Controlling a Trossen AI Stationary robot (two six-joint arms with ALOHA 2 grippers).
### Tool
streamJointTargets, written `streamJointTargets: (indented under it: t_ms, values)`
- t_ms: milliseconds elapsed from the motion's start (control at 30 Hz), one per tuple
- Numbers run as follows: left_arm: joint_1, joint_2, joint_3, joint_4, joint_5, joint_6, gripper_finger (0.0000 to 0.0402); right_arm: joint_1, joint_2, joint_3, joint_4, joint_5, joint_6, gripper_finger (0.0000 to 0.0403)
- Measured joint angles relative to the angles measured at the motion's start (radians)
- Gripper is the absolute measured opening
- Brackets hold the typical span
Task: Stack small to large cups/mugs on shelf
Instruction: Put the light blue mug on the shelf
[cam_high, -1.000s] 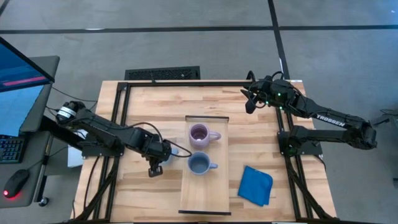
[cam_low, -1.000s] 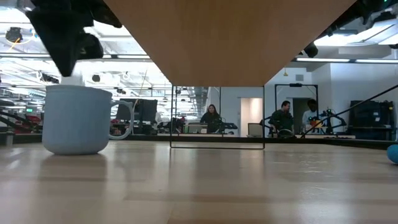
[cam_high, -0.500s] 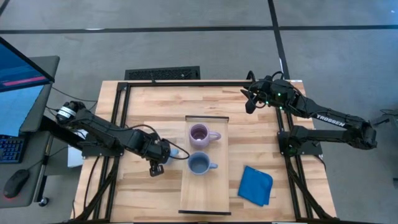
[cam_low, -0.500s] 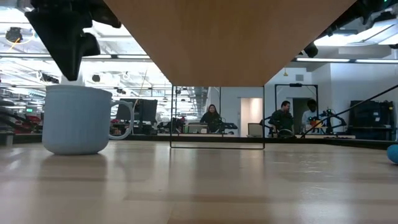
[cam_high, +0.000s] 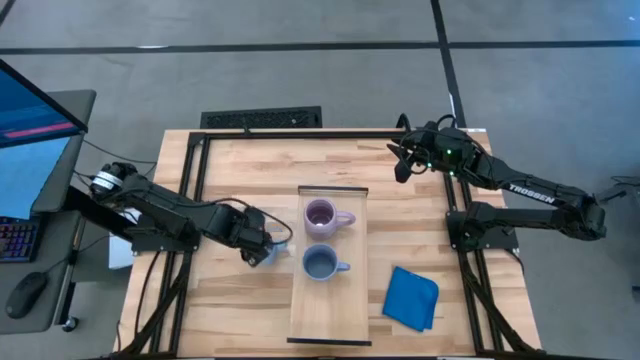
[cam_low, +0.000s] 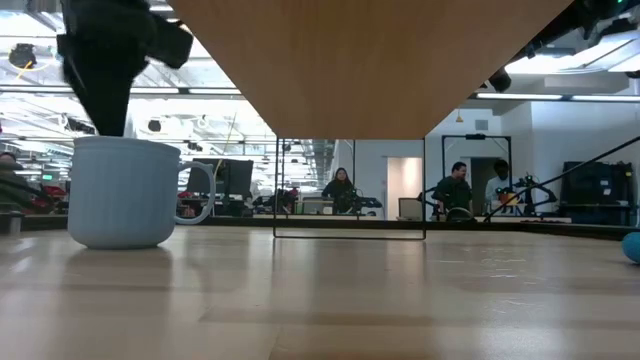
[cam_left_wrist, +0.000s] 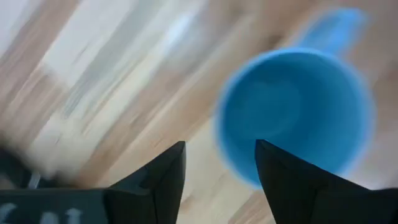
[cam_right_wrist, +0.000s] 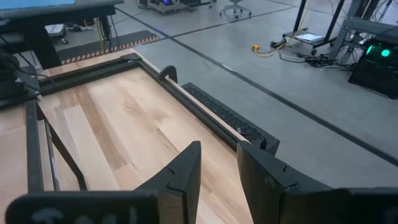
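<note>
The bright light blue mug (cam_high: 272, 251) stands upright on the planked table, just left of the shelf (cam_high: 330, 310). In the low view the mug (cam_low: 125, 192) rests on its base. My left gripper (cam_left_wrist: 221, 168) hovers open right over the mug (cam_left_wrist: 295, 106), its fingers to either side of the rim's edge, and no touch shows. The pale purple mug (cam_high: 320, 214) and the grey-blue mug (cam_high: 319, 264) stand on the shelf. My right gripper (cam_right_wrist: 217, 168) waits open and high over the far right corner.
A folded blue cloth (cam_high: 411, 297) lies on the table right of the shelf. A dark metal frame (cam_high: 190, 180) borders the table. Bare board shows on the shelf's near half. People stand far back in the room beyond the table.
My left gripper has opened above the light blue mug, and it has shifted a little toward the far edge. The mug stays upright in the same spot on the table.
</note>
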Motion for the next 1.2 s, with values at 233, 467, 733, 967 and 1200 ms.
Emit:
streamJointTargets:
  t_ms: [233,467,733,967,1200]
  values:
    - [0.021,-0.002,0.000,-0.066,0.065,-0.240,0.0185,-0.010,0.000,0.000,0.000,0.000,-0.033,0.0127]
    - [0.037,-0.002,0.000,0.042,0.078,-0.227,0.0185,-0.031,0.000,0.000,0.000,0.000,-0.033,0.0127]
    - [0.035,-0.002,0.000,0.126,0.081,-0.153,0.0185,-0.031,0.000,0.000,0.000,0.000,-0.033,0.0127]
    - [0.035,-0.002,0.000,0.127,0.081,-0.169,0.0185,-0.031,0.000,0.000,0.000,0.000,-0.033,0.0127]
    - [0.036,-0.002,0.000,0.128,0.083,-0.187,0.0185,-0.033,0.000,0.000,0.000,0.000,-0.034,0.0127]
